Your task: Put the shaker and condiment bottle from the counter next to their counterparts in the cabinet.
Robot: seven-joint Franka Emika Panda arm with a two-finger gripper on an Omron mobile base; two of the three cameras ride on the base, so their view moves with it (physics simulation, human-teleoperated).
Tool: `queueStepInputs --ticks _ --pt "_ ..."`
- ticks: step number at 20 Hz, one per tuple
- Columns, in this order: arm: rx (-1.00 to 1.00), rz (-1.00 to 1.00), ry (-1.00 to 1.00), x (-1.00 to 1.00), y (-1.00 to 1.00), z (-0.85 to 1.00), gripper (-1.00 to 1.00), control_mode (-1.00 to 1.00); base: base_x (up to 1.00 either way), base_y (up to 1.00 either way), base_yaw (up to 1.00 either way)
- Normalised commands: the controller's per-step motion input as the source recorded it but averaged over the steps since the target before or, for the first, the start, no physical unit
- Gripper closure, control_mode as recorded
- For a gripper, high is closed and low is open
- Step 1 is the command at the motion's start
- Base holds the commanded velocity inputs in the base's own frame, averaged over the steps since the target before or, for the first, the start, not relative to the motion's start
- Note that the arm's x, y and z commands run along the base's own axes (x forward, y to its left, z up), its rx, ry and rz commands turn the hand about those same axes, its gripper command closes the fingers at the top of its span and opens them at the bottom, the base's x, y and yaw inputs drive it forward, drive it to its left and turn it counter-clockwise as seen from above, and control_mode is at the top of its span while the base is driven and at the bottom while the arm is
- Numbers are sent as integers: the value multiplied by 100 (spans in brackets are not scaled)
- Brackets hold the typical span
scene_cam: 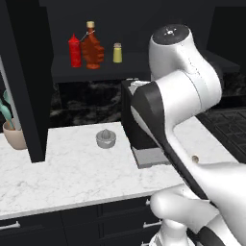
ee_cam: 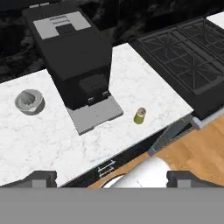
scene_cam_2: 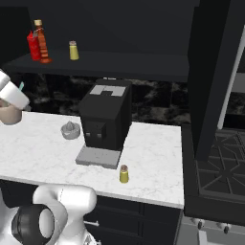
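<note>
The small yellow-olive shaker (ee_cam: 140, 115) stands on the white marble counter (ee_cam: 52, 140) just right of the coffee machine's tray, also seen as the shaker (scene_cam_2: 124, 174) near the front edge and the shaker (scene_cam: 195, 158) half behind my arm. On the black cabinet's shelf (scene_cam: 139, 67), the orange-red condiment bottle (scene_cam: 91, 49) stands touching the slim red squeeze bottle (scene_cam: 74, 51), with a yellow counterpart shaker (scene_cam: 117, 53) a little to the right. My gripper (ee_cam: 113, 179) hangs high above the counter's front edge, open, with nothing between its fingertips (ee_cam: 41, 178).
A black coffee machine (scene_cam_2: 105, 119) fills the counter's middle, with a grey juicer (scene_cam_2: 71, 129) to its left. A black stove (scene_cam_2: 215, 167) adjoins the counter on the right. A tan utensil holder (scene_cam: 14, 137) sits behind the cabinet's tall side panel (scene_cam: 29, 72).
</note>
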Motion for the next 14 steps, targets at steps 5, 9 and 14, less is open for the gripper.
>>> queueStepInputs --ticks 5,9,14 --pt "14 30 -48 -48 -62 -61 -100 -100 0 0 0" --pt "8 28 -30 -2 -50 -38 -100 -100 0 0 0" --pt "4 21 -3 48 -40 -8 -100 -100 0 0 0"
